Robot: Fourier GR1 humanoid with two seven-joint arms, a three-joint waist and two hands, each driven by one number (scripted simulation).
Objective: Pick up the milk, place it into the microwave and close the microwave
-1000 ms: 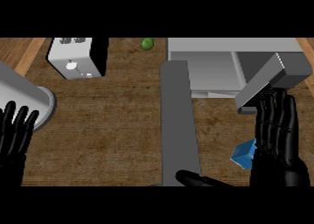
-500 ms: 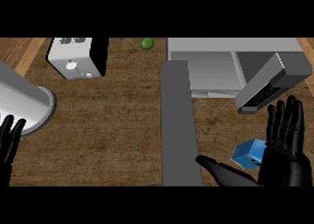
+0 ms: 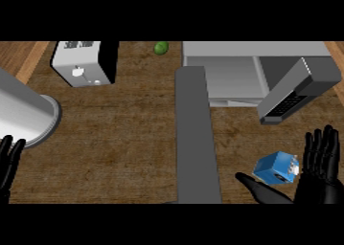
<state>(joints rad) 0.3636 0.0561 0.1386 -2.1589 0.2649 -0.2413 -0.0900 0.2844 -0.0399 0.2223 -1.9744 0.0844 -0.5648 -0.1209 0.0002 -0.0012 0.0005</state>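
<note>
Right hand opens beside the milk

The right hand (image 3: pixel 317 181), fingers straight and spread, thumb reaching under, brackets the blue milk (image 3: pixel 277 168) at near right, below the open microwave (image 3: pixel 231 72). A careless closing could nudge the carton sideways and tip it.

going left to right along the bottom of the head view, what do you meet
left hand → grey open microwave door → right hand's thumb → blue milk carton → right hand
</note>
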